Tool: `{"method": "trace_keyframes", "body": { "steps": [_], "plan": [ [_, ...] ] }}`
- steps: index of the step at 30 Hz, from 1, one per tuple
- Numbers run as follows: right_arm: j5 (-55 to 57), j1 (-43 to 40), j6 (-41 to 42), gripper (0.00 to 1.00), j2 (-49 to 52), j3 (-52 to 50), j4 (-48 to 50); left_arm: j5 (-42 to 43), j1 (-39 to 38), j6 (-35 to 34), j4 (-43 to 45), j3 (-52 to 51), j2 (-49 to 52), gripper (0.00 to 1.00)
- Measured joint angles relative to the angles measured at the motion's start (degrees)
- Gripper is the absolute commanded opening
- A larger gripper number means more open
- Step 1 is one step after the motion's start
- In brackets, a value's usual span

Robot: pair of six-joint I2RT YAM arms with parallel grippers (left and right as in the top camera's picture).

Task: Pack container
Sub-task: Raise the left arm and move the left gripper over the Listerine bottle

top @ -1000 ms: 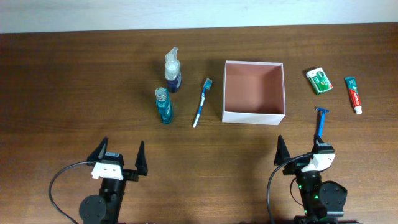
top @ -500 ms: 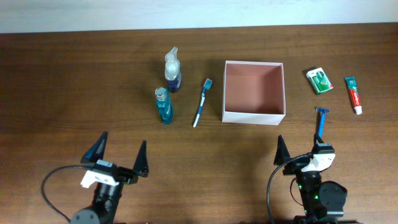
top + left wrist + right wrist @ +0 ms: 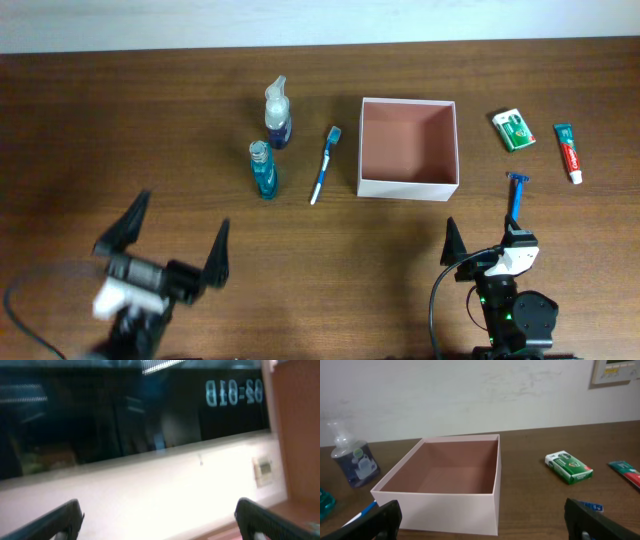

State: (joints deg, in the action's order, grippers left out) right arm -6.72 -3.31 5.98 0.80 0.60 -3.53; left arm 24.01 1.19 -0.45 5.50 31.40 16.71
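Observation:
The container (image 3: 407, 186), a square white box with a dusty pink inside, stands open and empty at the middle right of the table. It also shows in the right wrist view (image 3: 445, 510), just ahead of the fingers. My left gripper (image 3: 186, 210) is open and empty, raised above the table's front left and blurred. In the left wrist view the left gripper (image 3: 160, 522) faces a wall and a dark window. My right gripper (image 3: 478, 238) is open and empty, low at the front right, near the razor (image 3: 516, 195).
A spray bottle (image 3: 277, 115), a blue bottle (image 3: 263, 168) and a toothbrush (image 3: 324, 163) lie left of the container. A green box (image 3: 514, 129) and a toothpaste tube (image 3: 568, 152) lie to its right.
My left arm has lifted and swung to the left, and its open fingers look larger in the overhead view. The right arm and all objects have not moved.

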Motion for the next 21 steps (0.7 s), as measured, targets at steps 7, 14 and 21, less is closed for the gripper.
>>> {"method": "trace_keyframes", "body": {
  "steps": [7,14,21],
  "plan": [
    [0.00,0.04,0.02,0.99,0.00,0.00,-0.07,8.61,0.02,3.78,-35.76,33.92,31.32,0.99],
    [0.04,0.04,0.00,0.99,-0.02,0.00,0.00,9.64,0.07,6.47,-62.23,63.87,56.89,0.99],
    [0.02,0.04,0.04,0.99,-0.07,0.00,-0.02,14.14,-0.55,6.40,-64.13,70.86,68.02,0.99]
  ]
}}
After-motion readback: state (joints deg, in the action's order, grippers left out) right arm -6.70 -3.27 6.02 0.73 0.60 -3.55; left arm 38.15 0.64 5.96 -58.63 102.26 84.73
